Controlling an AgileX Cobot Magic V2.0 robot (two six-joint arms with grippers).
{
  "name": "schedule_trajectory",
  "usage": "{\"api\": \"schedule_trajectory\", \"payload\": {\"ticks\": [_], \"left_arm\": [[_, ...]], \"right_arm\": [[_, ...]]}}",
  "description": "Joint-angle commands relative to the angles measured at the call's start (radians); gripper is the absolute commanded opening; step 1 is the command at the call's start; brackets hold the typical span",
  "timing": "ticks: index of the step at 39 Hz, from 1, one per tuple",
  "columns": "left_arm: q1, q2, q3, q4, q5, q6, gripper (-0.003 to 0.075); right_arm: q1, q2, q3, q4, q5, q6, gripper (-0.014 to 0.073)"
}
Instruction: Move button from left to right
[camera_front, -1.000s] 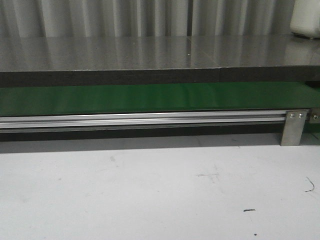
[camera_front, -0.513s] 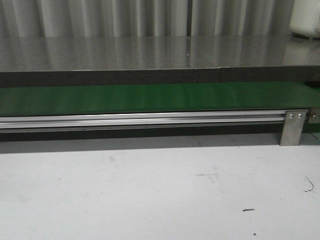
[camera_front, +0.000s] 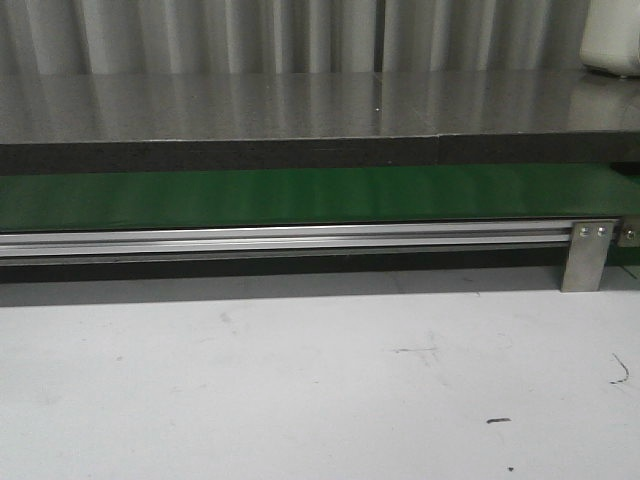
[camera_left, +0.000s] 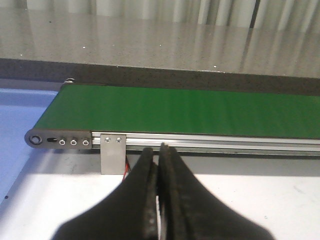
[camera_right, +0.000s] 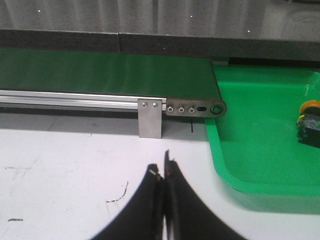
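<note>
Both the left gripper (camera_left: 159, 150) and right gripper (camera_right: 163, 172) are pinched together holding nothing, and the button (camera_right: 310, 121) sits in the green bin (camera_right: 250, 145) just past the conveyor belt (camera_right: 105, 72) end, no readable writing.

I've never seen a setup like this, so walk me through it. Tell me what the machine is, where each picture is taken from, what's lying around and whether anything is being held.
This is a two-armed robot at a white table. Across the table runs a conveyor: a green belt on a silver rail.

The front picture looks forward over the table; no arm shows in it. The other two come from cameras on the wrists, so the black shapes at the bottom are each arm's fingers.

The left gripper looks at the belt's left end. Its fingers are pressed together, holding nothing.

The right gripper looks at the belt's right end, where a green tray sits. In the tray lies the button, with an orange-yellow cap and a black body. This gripper is shut and empty too.

So nothing is held.
</note>
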Motion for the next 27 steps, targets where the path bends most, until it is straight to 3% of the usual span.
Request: {"api": "schedule_trajectory", "payload": {"ticks": [1, 27], "left_arm": [[-0.007, -0.018, 0.027, -0.002, -0.076, -0.007, -0.0021], [-0.007, -0.018, 0.027, -0.002, -0.076, -0.007, -0.0021]], "right_arm": [[-0.007, -0.017, -0.009, -0.010, -0.090, 0.000, -0.0068], [-0.007, -0.017, -0.009, -0.010, -0.090, 0.000, -0.0068]]}}
